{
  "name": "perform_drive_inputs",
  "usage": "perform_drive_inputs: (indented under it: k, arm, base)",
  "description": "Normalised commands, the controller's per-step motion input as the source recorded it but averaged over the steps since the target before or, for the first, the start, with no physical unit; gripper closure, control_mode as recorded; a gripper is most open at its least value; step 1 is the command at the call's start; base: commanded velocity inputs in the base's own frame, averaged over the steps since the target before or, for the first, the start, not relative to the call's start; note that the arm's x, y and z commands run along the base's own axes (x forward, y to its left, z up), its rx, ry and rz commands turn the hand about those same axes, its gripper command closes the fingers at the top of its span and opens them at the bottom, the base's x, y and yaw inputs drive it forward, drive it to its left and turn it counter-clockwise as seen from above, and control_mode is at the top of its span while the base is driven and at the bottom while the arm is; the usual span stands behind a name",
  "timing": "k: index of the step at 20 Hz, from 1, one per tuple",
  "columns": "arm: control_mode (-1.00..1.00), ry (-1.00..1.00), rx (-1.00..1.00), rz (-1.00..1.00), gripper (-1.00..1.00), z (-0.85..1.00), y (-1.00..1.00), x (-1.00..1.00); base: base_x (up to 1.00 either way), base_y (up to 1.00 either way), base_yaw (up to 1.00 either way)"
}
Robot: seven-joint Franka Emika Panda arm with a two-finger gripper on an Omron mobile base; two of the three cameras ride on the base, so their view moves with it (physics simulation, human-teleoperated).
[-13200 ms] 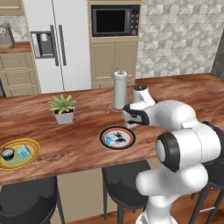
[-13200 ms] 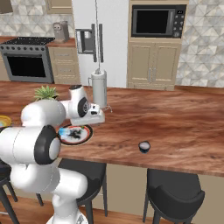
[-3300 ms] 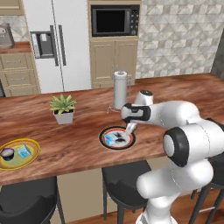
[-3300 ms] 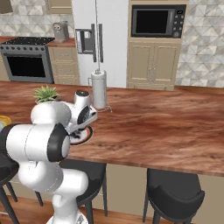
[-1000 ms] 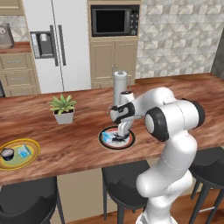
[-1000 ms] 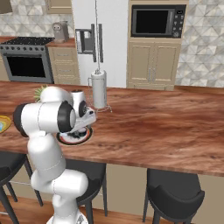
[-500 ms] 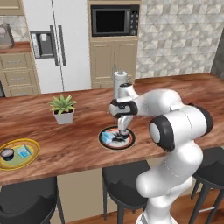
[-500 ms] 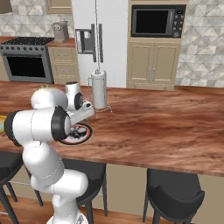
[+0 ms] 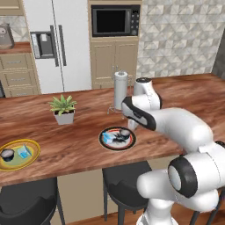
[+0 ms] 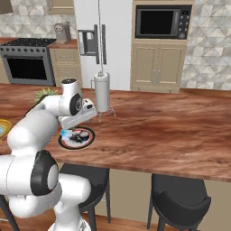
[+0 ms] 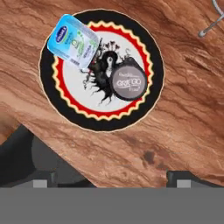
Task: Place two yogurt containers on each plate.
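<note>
The white plate [image 9: 115, 145] [image 10: 77, 144] [image 11: 49, 87] with the dark red-black rim lies near the counter's front edge. A light blue squarish yogurt container [image 11: 78, 41] [image 9: 107, 139] and a round dark one [image 11: 127, 81] [image 9: 125, 132] rest on it. My gripper [image 9: 130, 127] [image 10: 67, 129] [image 11: 109, 179] hovers above this plate, open, with nothing between its fingers. At the far left, the yellow-rimmed plate [image 9: 31, 158] carries a round dark cup [image 9: 7, 154] and a light blue cup [image 9: 24, 152].
A paper towel holder [image 9: 120, 90] [image 10: 102, 92] stands just behind the white plate, its wire foot [image 11: 210, 26] close by. A potted green plant [image 9: 63, 109] [image 10: 44, 94] sits further left. Dark stools [image 9: 125, 184] [image 10: 178, 198] stand under the counter edge.
My gripper has risen from just over the white plate, leaving the round dark yogurt on it. The arm's elbow has swung to the right in the left base view.
</note>
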Motion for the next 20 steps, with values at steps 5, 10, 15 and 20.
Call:
perform_drive_inputs:
  k: [5, 10, 15, 20]
  arm:
    - [-1.0, 0.0, 0.0, -0.31, -1.0, 0.18, -0.49, -0.87]
    - [-1.0, 0.0, 0.01, -0.29, -1.0, 0.23, -0.43, -0.95]
    - [-1.0, -0.05, 0.04, -0.24, -1.0, 0.34, -0.24, -0.84]
    - [-1.0, -0.13, 0.07, -0.12, -1.0, 0.3, -0.19, -0.71]
  base:
    - [0.0, 0.0, 0.0]
    - [0.0, 0.0, 0.0]
    - [0.0, 0.0, 0.0]
    - [0.0, 0.0, 0.0]
